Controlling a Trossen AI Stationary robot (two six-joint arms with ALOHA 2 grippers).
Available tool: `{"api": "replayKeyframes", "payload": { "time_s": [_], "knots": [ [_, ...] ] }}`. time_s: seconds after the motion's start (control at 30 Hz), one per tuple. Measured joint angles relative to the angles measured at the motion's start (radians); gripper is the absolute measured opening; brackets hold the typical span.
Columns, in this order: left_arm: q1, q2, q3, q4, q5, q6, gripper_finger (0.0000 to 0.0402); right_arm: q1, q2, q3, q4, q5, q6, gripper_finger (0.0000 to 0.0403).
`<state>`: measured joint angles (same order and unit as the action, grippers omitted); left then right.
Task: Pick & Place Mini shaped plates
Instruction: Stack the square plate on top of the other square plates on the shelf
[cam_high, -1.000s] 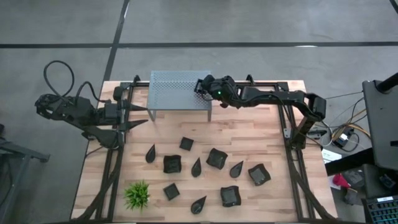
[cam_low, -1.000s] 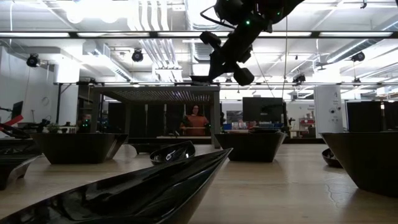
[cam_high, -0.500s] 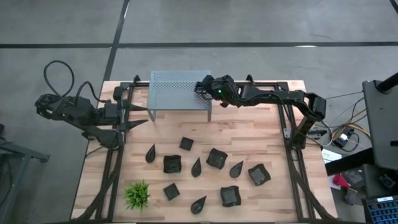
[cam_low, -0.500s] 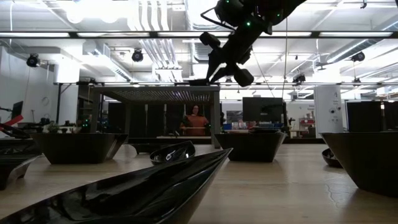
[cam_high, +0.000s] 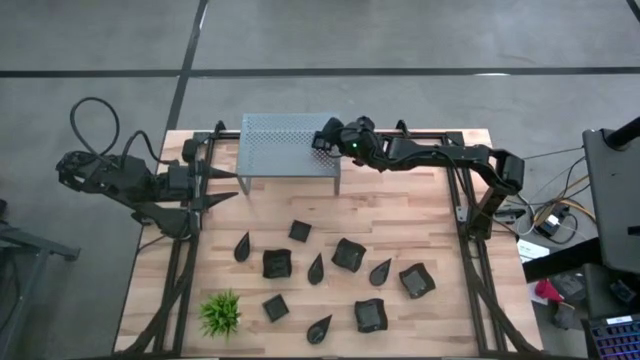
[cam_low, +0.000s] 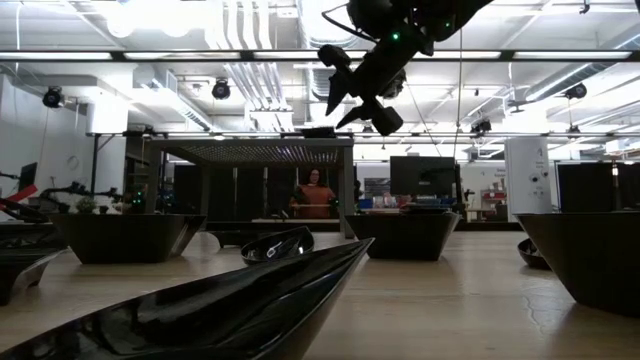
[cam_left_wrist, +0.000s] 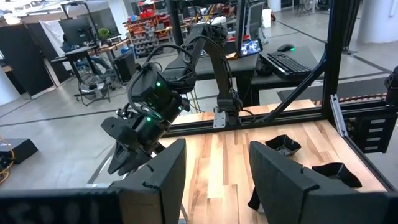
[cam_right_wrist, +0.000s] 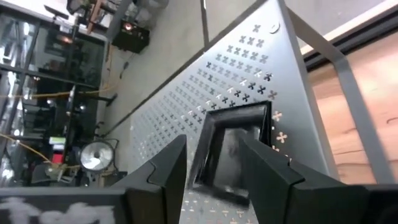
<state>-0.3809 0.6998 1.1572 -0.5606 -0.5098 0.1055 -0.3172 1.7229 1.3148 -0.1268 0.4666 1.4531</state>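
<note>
One square black mini plate (cam_right_wrist: 231, 152) lies flat on the right end of the grey perforated shelf (cam_high: 280, 145). My right gripper (cam_right_wrist: 212, 146) hovers open just above it, one finger on either side and clear of it; the low view shows the gripper (cam_low: 356, 90) above the plate (cam_low: 318, 131). Several more mini plates, square (cam_high: 277, 263) and teardrop-shaped (cam_high: 316, 268), rest on the wooden table. My left gripper (cam_high: 232, 184) waits open at the table's left side, beside the shelf's left legs.
A small spiky green plant (cam_high: 221, 313) stands near the front left corner. Black frame rails (cam_high: 470, 230) run along the table's left and right sides. Bare wood (cam_high: 400, 205) lies between the shelf and the plates. A person (cam_low: 316, 195) stands in the room behind.
My right gripper has opened, let go of the square plate and risen a little above the shelf. The plate stays flat on the shelf's right end.
</note>
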Motion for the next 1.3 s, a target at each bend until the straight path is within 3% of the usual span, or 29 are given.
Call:
{"api": "replayKeyframes", "payload": {
  "time_s": [0.17, 0.3, 0.5, 0.67, 0.97, 1.3],
  "knots": [
    [0.000, 0.000, 0.000, 0.000, 0.000, -0.001, 0.0174, 0.007, -0.002, 0.007, 0.003, -0.003, -0.062, 0.0140],
    [0.000, 0.000, 0.000, 0.000, 0.000, -0.001, 0.0174, 0.033, -0.014, 0.041, 0.004, -0.008, -0.220, 0.0131],
    [0.000, 0.014, 0.000, -0.002, 0.000, -0.034, 0.0174, 0.055, -0.017, 0.094, 0.003, -0.103, -0.381, 0.0115],
    [0.000, 0.052, 0.000, -0.028, -0.001, -0.204, 0.0174, 0.109, -0.020, 0.124, 0.003, -0.151, -0.424, 0.0101],
    [0.000, 0.131, 0.000, -0.231, 0.000, -0.603, 0.0174, 0.248, -0.042, 0.135, 0.003, -0.153, -0.495, 0.0085],
    [0.064, 0.249, 0.000, -0.262, 0.058, -0.800, 0.0174, 0.381, -0.116, 0.135, 0.004, -0.145, -0.536, 0.0089]
  ]
}}
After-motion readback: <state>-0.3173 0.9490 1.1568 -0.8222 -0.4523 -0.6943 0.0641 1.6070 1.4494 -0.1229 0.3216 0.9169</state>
